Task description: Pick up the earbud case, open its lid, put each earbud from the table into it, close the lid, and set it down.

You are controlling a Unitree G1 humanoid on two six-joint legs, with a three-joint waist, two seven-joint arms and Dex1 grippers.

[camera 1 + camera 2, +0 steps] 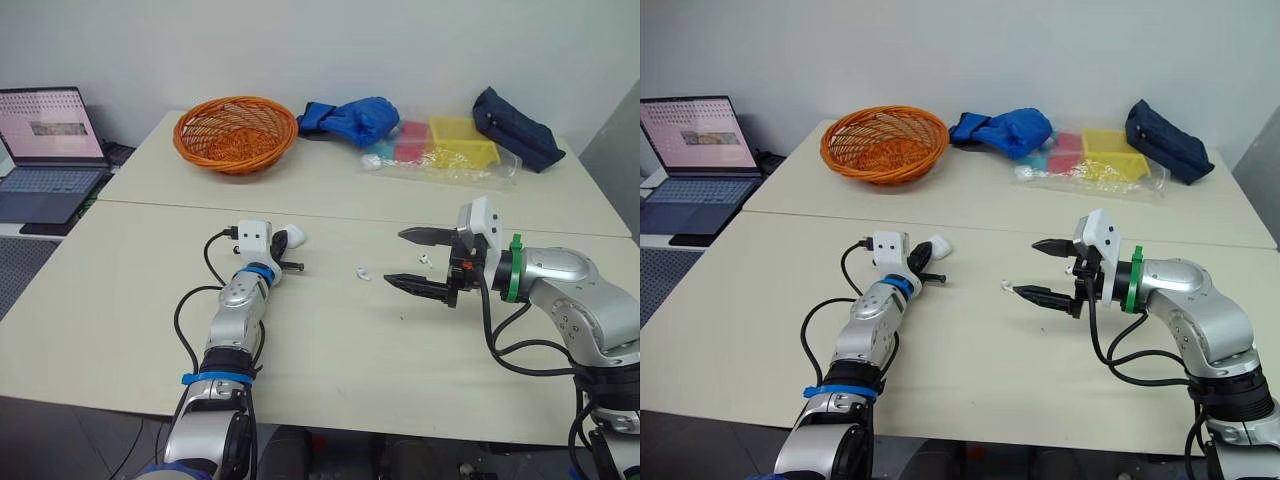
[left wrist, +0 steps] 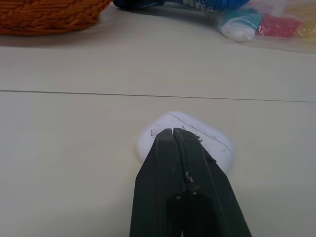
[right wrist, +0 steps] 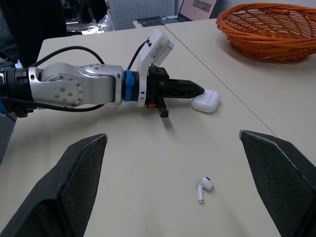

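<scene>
While right pincer (image 1: pixel 394 257) gapes, left pincer (image 3: pixel 200 90) (closed) touches earbud case (image 3: pixel 207 101).

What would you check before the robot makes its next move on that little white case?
1. Earbud case lying on the table, lid shut: ok.
2. Left end effector open enough to take the case: not ok; its fingers are shut, with their tips at the case.
3. Right end effector open: ok.
4. One earbud lying free on the table ahead of the right end effector: ok.
5. Second earbud found: ok.
</scene>
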